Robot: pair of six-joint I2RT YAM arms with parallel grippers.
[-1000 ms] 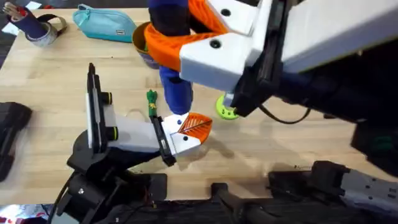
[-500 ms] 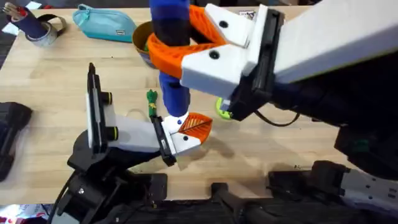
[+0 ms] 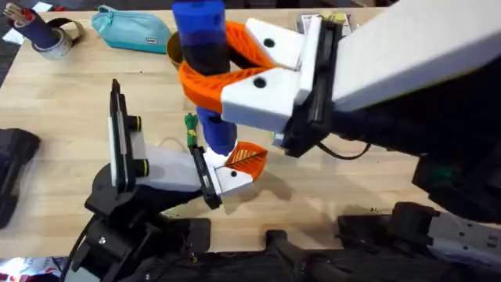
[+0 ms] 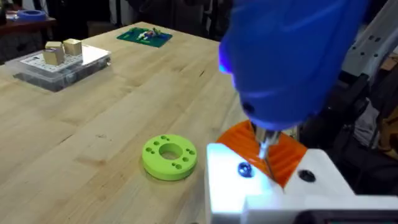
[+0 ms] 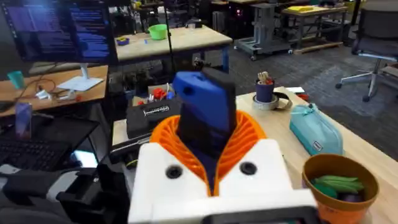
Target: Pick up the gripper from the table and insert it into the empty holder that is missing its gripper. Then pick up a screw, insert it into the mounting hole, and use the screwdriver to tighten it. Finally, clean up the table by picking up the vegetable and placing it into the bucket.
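Observation:
My right gripper (image 3: 210, 72) is shut on the blue screwdriver (image 3: 202, 47) and holds it upright, its orange fingers (image 5: 249, 140) wrapped around the barrel (image 5: 205, 115). The metal bit (image 4: 266, 147) points down at the white holder (image 3: 228, 178), close beside a small screw (image 4: 244, 168) in its top face. The orange ribbed gripper (image 3: 249, 158) sits in that holder, at the end of the left arm's black joints. The green vegetable (image 3: 190, 130) lies on the table just behind the holder. The orange-yellow bucket (image 5: 339, 180), with green items inside, stands beyond the screwdriver.
A teal pouch (image 3: 133, 28) and a tape roll with a cup (image 3: 45, 34) are at the back left. A lime-green disc (image 4: 169, 156) lies beside the holder. A clear box with blocks (image 4: 62, 59) and a green pad (image 4: 144, 36) sit farther off.
My right arm has shifted a little to the left with the screwdriver, now covering the lime disc in the overhead view. The bit stays over the holder. Holder and vegetable have not moved.

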